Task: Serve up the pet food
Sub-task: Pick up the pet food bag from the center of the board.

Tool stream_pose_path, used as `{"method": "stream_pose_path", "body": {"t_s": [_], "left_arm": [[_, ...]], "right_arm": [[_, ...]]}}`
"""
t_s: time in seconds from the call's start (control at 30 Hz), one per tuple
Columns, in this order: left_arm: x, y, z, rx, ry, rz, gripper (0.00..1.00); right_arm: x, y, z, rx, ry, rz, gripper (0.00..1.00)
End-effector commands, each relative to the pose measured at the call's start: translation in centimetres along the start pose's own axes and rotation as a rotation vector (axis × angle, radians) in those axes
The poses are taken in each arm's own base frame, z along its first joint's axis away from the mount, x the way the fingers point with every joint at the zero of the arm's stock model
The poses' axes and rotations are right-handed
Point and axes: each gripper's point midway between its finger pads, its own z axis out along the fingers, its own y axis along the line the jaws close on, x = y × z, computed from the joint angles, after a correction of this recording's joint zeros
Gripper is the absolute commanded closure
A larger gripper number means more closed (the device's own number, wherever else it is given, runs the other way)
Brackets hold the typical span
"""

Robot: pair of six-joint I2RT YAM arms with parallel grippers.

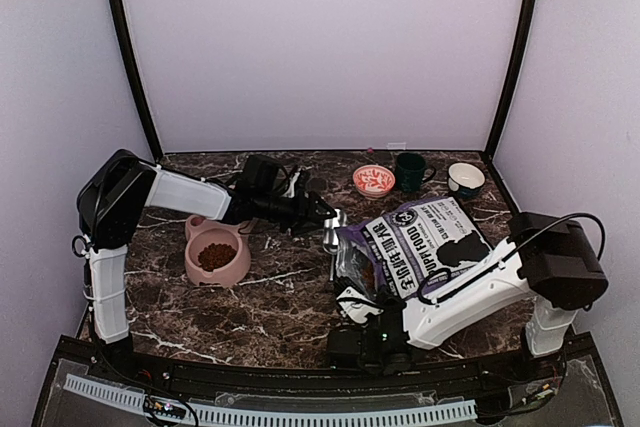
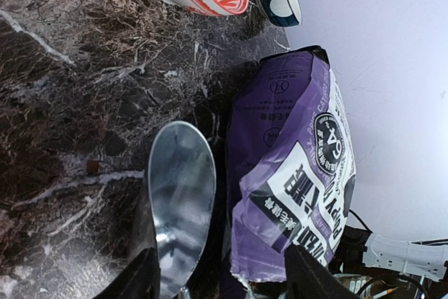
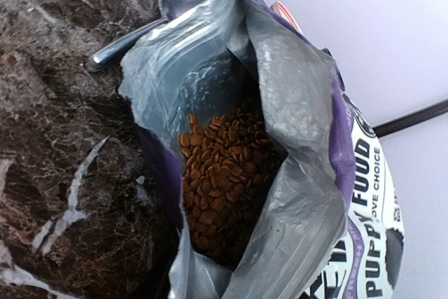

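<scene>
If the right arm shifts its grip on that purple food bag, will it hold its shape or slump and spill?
Likely floppy: the purple bag has thin, creased foil walls around its open mouth. It lies on its side on the table, so the kibble near the mouth could slide out if tipped further. The contents probably shift, moving the weight.

On the dark marble table (image 1: 290,297), the left arm reaches across toward the purple bag (image 1: 415,242), its gripper (image 1: 325,215) part open and empty near a metal scoop (image 1: 333,232) just beside the bag's open mouth. The right gripper (image 1: 362,299) sits at the bag's near edge. Kibble (image 1: 216,256) fills one side of the pink bowl (image 1: 216,250). A patterned bowl (image 1: 373,180), dark mug (image 1: 411,170) and white cup (image 1: 465,179) stand at the back.
</scene>
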Motion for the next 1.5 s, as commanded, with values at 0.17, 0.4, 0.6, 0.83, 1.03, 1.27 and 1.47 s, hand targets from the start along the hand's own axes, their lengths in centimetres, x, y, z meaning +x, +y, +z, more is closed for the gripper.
{"method": "stream_pose_path", "body": {"t_s": [0.17, 0.4, 0.6, 0.83, 1.03, 1.27, 1.47], "left_arm": [[-0.6, -1.4, -0.9, 0.027, -0.011, 0.028, 0.37], [-1.1, -2.7, -1.7, 0.042, -0.027, 0.043, 0.36], [-1.9, -3.7, -2.7, 0.046, -0.053, 0.065, 0.36], [-2.3, -4.9, -3.8, 0.050, -0.073, 0.099, 0.36], [-4.3, -4.8, -6.2, 0.019, -0.133, 0.139, 0.36], [-5.6, -6.2, -9.5, -0.023, -0.191, 0.241, 0.33], [-6.2, -8.0, -12.0, -0.054, -0.220, 0.381, 0.29]], "right_arm": [[0.7, -0.9, -0.5, -0.058, 0.042, 0.034, 1.00], [0.2, -2.5, -1.7, -0.119, 0.055, 0.088, 1.00], [-2.7, -5.0, -4.4, -0.310, -0.012, 0.201, 1.00], [-6.7, -8.0, -7.9, -0.519, -0.148, 0.269, 1.00], [-8.8, -10.1, -10.8, -0.695, -0.243, 0.300, 1.00], [-11.8, -12.6, -15.7, -0.923, -0.419, 0.337, 1.00], [-13.2, -14.5, -18.3, -1.016, -0.504, 0.316, 1.00]]}}
